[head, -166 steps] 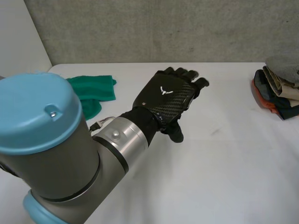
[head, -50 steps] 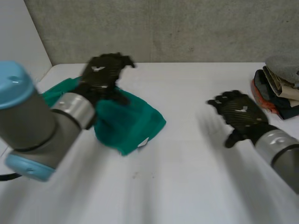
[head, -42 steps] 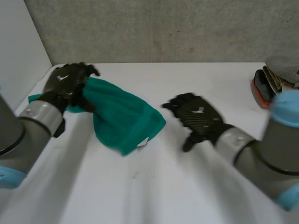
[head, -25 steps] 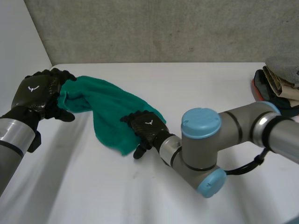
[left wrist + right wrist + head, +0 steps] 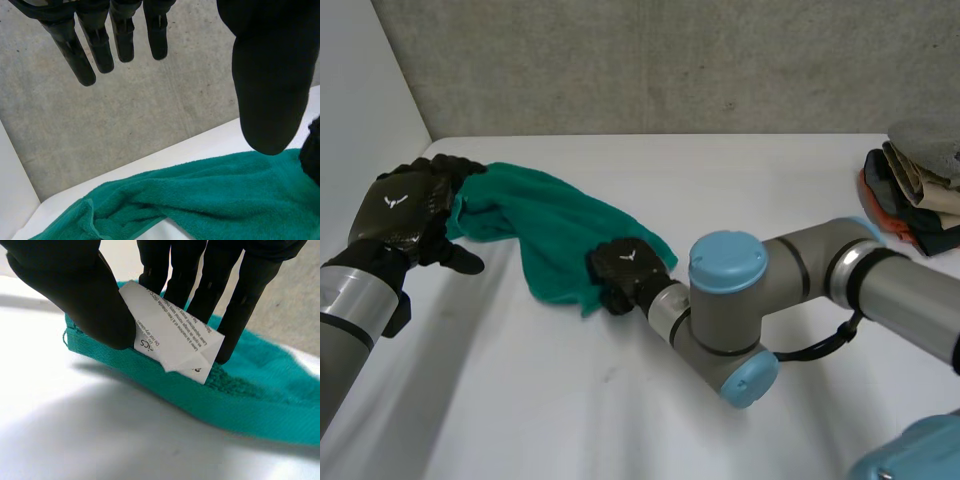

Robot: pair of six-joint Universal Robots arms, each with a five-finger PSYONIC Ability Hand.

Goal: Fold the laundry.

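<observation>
Right hand (image 5: 75, 285) pinches the green towel (image 5: 555, 225) at its care label (image 5: 175, 342); left hand (image 5: 400, 205) is open beside another corner. Probably the spreading step: next, left grips that corner.

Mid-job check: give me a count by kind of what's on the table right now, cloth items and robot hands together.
green towel: 1
care label on the towel: 1
pile of folded clothes: 1 (its pieces are too bunched to count)
robot hands: 2, the left hand and the right hand
Total: 5
</observation>
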